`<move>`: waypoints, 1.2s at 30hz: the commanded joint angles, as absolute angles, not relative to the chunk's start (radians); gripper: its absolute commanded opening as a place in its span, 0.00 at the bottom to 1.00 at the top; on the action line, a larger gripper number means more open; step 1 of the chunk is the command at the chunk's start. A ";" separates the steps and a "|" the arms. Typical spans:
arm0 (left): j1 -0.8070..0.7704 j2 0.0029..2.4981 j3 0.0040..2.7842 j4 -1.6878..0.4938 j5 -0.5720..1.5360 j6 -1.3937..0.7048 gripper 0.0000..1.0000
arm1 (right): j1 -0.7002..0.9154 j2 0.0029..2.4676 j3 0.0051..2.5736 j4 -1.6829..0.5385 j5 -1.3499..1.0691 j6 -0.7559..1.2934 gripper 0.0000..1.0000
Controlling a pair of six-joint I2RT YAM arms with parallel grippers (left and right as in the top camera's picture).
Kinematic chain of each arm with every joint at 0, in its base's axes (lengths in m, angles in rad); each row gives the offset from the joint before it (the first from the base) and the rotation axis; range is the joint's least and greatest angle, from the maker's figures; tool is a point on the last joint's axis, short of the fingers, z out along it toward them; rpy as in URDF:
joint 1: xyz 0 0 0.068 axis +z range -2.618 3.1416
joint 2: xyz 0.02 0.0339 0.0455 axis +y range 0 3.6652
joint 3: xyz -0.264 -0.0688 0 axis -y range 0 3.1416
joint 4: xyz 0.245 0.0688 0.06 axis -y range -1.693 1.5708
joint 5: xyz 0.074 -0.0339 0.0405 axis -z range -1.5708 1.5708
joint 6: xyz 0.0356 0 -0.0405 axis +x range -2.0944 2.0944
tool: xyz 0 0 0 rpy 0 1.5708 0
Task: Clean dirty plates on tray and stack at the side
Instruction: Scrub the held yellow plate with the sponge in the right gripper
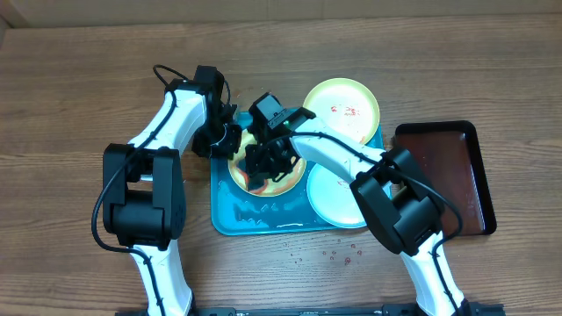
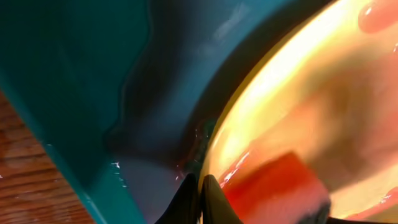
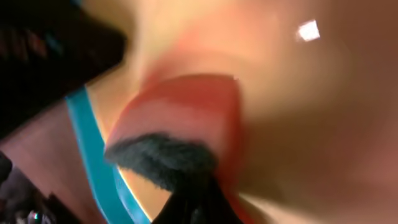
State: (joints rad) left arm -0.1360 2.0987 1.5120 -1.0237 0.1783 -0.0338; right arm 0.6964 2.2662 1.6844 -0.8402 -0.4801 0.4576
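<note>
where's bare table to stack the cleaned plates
Bare wood: left of the left arm, along the far table edge. Crowded: the turquoise tray, where left gripper and right gripper meet over a yellow plate, another yellow plate and white plate beside it; the dark tray flanks its right.

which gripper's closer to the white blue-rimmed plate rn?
Right. The right gripper, holding a sponge, is over the yellow plate next to the white plate. The left gripper grips that yellow plate's far rim, farther off.
</note>
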 commanded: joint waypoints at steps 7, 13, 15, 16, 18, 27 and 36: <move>-0.143 2.107 1.519 -1.013 0.166 -0.105 0.04 | 0.610 2.309 1.831 -1.127 -0.009 0.411 0.04; -0.144 2.107 1.519 -1.014 0.165 -0.105 0.04 | 0.593 2.318 1.805 -0.936 0.017 0.427 0.04; -0.144 2.107 1.519 -1.015 0.165 -0.105 0.04 | 0.597 2.318 1.790 -0.867 -0.050 0.426 0.04; -0.144 2.107 1.519 -1.015 0.165 -0.105 0.04 | 0.601 2.319 1.786 -0.841 -0.086 0.426 0.04; -0.144 2.107 1.519 -1.014 0.165 -0.105 0.04 | 0.613 2.325 1.786 -0.789 -0.180 0.419 0.04; -0.144 2.107 1.519 -1.013 0.165 -0.105 0.04 | 0.682 2.333 1.787 -0.870 -0.370 0.358 0.04; -0.135 2.107 1.521 -1.000 0.136 -0.105 0.04 | 0.592 2.261 1.809 -1.106 -0.202 0.340 0.04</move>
State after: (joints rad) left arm -0.1425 2.0987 1.5116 -1.0203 0.1688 -0.1013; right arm 0.6537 2.3001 1.8046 -1.0557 -0.3302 0.3546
